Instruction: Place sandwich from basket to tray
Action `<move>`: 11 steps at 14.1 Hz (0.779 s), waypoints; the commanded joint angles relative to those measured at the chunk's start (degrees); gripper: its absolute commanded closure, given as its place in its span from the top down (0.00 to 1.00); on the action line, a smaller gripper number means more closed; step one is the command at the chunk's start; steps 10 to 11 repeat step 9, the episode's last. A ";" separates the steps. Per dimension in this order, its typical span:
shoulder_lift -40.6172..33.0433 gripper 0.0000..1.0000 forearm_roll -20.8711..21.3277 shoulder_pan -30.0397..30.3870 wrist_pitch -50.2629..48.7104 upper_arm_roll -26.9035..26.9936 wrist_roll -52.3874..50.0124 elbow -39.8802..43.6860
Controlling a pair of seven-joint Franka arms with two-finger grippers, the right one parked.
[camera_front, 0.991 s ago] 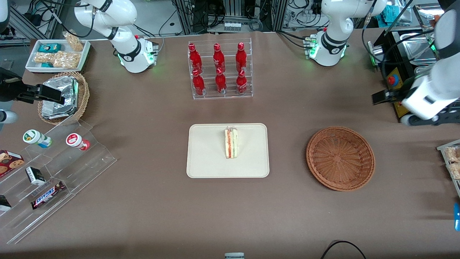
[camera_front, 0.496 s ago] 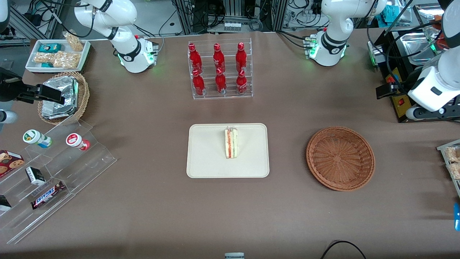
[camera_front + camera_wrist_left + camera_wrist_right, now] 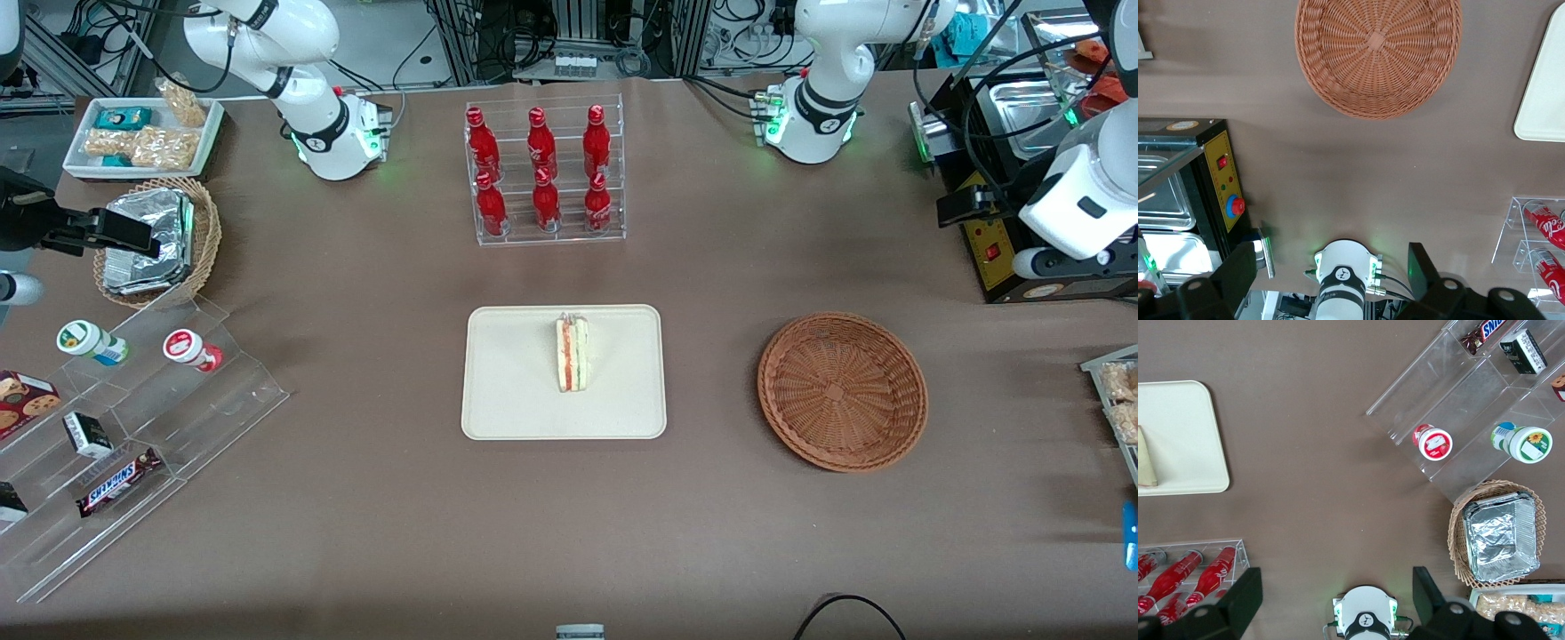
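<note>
On tray (image 3: 516, 391), sandwich (image 3: 572, 355), end effector (image 3: 1331, 273) wide open above table, fingers cropped.

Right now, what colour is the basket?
Reddish-brown woven wicker basket, clearest in the left wrist view.

The claw (image 3: 1331, 283) hangs high over the working arm's end of the desk (image 3: 373, 498), apart from everything, fingers spread. The basket (image 3: 842, 390) lies below it, nearer the front camera. The tray (image 3: 507, 391) sits farther toward the parked arm's end, well apart from the claw, with the sandwich (image 3: 572, 354) on it
</note>
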 commanded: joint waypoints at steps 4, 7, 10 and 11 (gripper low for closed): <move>-4.06 1.00 -0.91 7.38 4.17 -5.36 0.24 -3.02; -3.72 1.00 -0.73 7.38 5.33 -5.28 -0.91 -3.29; -3.45 1.00 -0.82 7.47 4.98 -5.01 -0.56 -2.15; -3.45 1.00 -0.82 7.47 4.98 -5.01 -0.56 -2.15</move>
